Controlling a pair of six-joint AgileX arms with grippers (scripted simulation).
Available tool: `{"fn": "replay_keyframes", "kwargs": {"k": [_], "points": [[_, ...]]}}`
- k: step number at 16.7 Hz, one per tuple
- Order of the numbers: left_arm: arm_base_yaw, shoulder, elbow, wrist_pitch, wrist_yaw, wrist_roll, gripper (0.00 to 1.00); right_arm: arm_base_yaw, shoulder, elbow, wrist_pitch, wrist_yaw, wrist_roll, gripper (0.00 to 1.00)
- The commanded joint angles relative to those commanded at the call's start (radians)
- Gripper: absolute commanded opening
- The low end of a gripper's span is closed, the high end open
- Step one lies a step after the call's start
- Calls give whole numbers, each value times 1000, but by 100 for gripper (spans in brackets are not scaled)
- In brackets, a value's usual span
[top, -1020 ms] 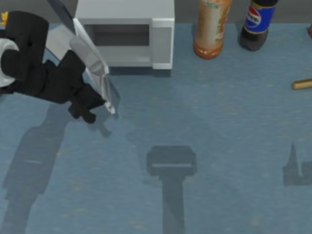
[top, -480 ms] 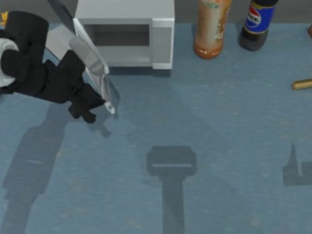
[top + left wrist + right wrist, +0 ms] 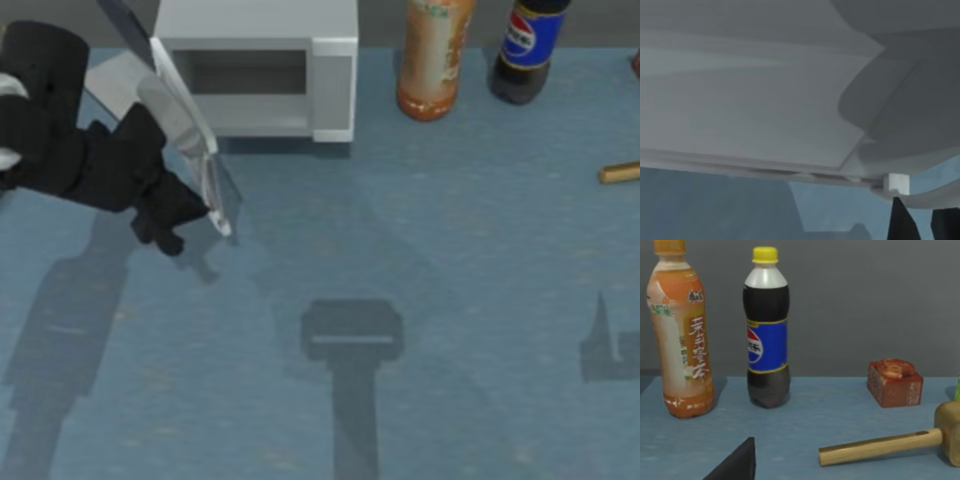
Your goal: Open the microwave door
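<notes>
The silver-white microwave (image 3: 335, 70) stands at the back left of the table, its dark cavity (image 3: 250, 75) exposed. The microwave door (image 3: 180, 120) is swung out towards the front left, hinged at the oven's left corner. My left gripper (image 3: 197, 213) is at the door's free edge and shut on the slim white handle (image 3: 226, 215). In the left wrist view the door (image 3: 755, 100) fills most of the frame, with the handle's end (image 3: 898, 182) just above the fingertips (image 3: 901, 222). My right arm is out of the top view; only a dark part of my right gripper (image 3: 737, 465) shows.
An orange tea bottle (image 3: 432, 60) and a cola bottle (image 3: 527, 48) stand right of the microwave. A wooden mallet (image 3: 880, 446) and a red block (image 3: 894, 382) lie at the far right. A grey flat slab (image 3: 112, 80) sits left of the oven.
My left gripper has pulled slightly left and a touch to the front with the handle, and the door's free edge has swung a little wider. Nothing else has moved.
</notes>
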Motion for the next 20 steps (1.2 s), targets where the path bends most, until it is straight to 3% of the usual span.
{"fn": "replay_keyframes", "kwargs": {"k": [20], "points": [[10,4,4,-16,10,23,0,0,0,0,0,0,0,100]]}}
